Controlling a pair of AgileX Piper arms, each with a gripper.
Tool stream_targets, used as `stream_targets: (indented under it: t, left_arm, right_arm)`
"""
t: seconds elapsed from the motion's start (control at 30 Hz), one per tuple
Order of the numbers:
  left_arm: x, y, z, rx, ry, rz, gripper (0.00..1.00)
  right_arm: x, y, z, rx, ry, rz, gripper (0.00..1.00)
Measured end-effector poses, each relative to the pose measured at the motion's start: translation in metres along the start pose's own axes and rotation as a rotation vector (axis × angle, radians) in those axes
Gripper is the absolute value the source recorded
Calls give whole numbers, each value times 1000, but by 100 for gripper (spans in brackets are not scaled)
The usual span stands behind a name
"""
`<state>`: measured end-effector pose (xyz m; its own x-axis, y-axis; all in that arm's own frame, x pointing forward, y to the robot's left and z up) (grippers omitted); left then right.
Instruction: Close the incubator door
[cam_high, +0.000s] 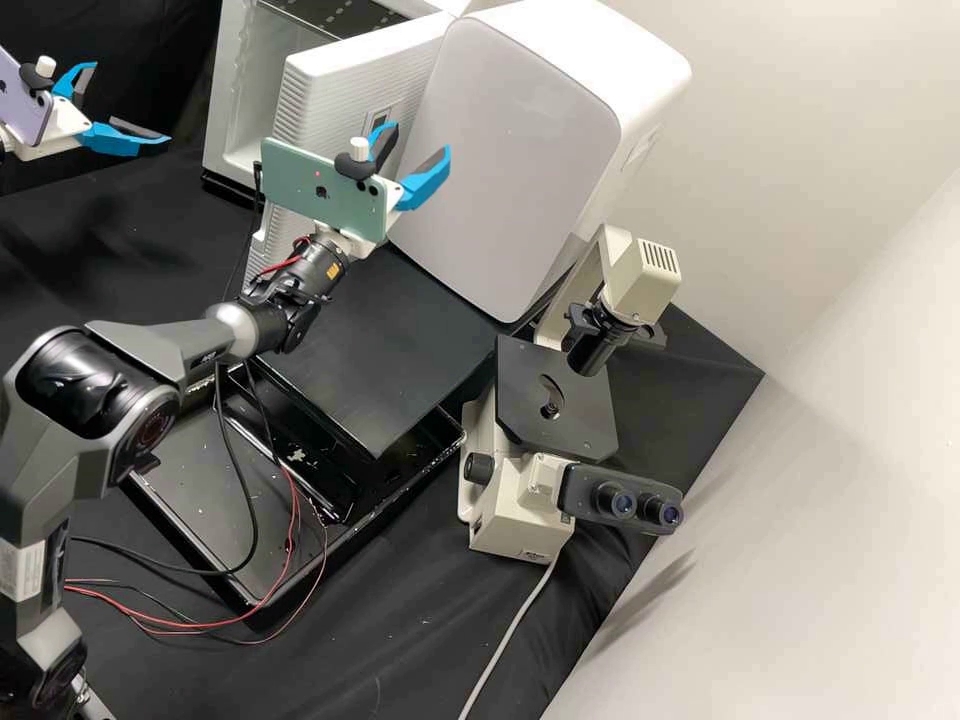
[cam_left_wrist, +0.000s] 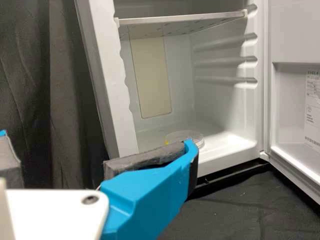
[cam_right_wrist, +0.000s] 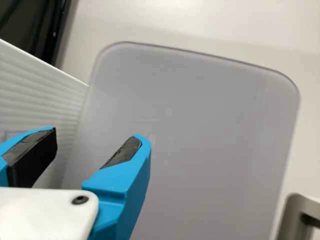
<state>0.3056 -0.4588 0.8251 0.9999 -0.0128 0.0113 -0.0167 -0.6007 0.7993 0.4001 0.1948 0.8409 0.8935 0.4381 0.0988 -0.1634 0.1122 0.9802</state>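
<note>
Incubator (cam_high: 230, 100) at the rear of the black surface (cam_high: 655, 400); door (cam_high: 320, 105) open, swung out from the body, ribbed side showing in high view. Left wrist view: inside visible, with a shelf (cam_left_wrist: 180, 19) across the upper part and a clear round dish (cam_left_wrist: 175, 134) lying on the incubator floor.

Left jaws (cam_high: 132, 103): wide, nothing between; in front of the opening. Right jaws (cam_high: 423, 138): also spread, holding nothing; before the door and the smooth grey face of the white cabinet (cam_high: 510, 150) beside it. Contact with either: cannot tell.

Microscope (cam_high: 555, 395) near the cabinet. Green phone (cam_high: 300, 190) mounted at the right jaws.
</note>
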Motion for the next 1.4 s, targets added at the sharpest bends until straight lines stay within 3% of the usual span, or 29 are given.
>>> stream_targets:
  t: [0.1,0.23,0.4,0.53,0.93,1.17,1.4]
  left_arm:
    - [0,0,0,0,0,0,100]
    - [0,0,0,0,0,0,100]
    - [0,0,0,0,0,0,100]
    - [0,0,0,0,0,0,100]
    - [0,0,0,0,0,0,100]
    - [0,0,0,0,0,0,100]
    - [0,0,0,0,0,0,100]
  right_arm:
    - [4,0,-8,-18,32,-15,0]
    - [10,-4,-21,-15,89,-44,0]
    - [22,-14,-27,50,94,-78,0]
    - [28,-22,-33,44,103,-120,0]
    - [49,-37,-66,129,169,-225,0]
    - [52,-40,-92,121,263,-238,0]
    - [51,-40,-94,117,275,-244,0]
